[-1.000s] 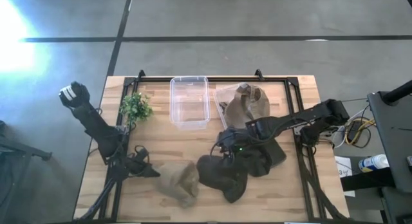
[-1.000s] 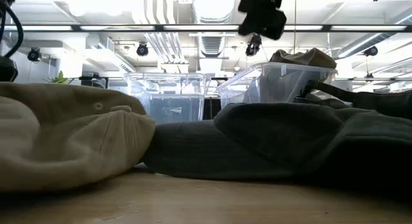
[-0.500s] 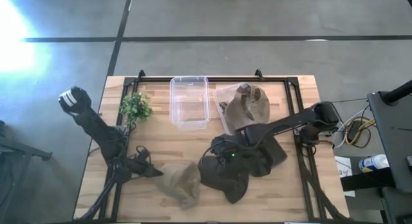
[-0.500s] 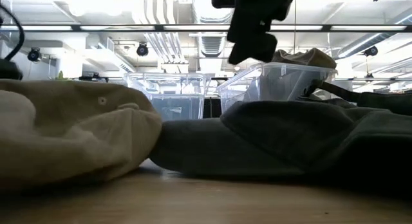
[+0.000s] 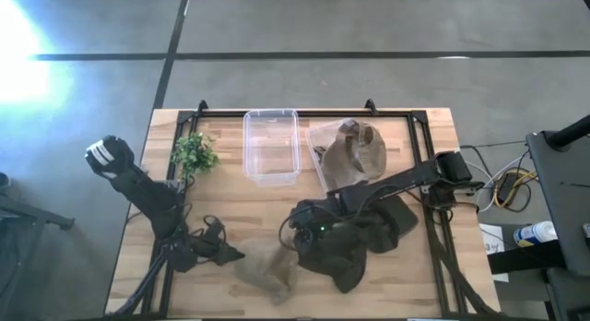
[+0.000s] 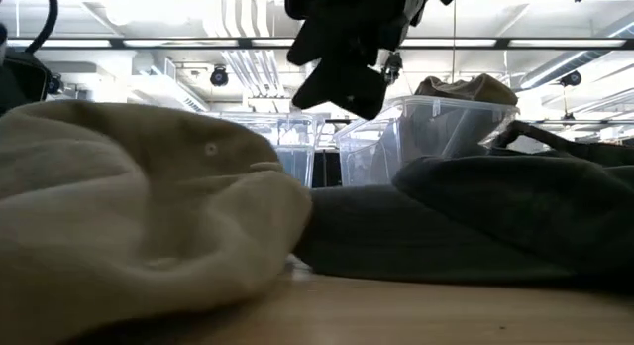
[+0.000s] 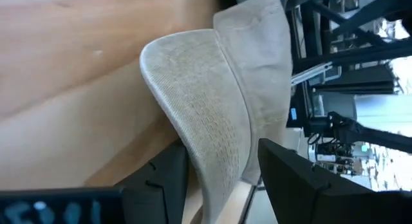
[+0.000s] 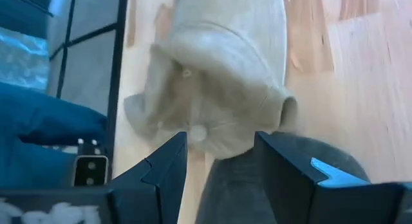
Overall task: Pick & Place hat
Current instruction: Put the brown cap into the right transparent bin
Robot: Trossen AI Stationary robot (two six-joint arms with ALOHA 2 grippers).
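No writing can be read anywhere. The left gripper has its fingers open over the tan hat at the table's front edge. The right gripper hangs spread over dark hats. One clear bin is empty; the other holds a khaki hat. A small plant stands nearby.

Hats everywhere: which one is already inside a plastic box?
The olive hat, sitting in the tilted clear bin; the beige hat and dark hats lie on the table.
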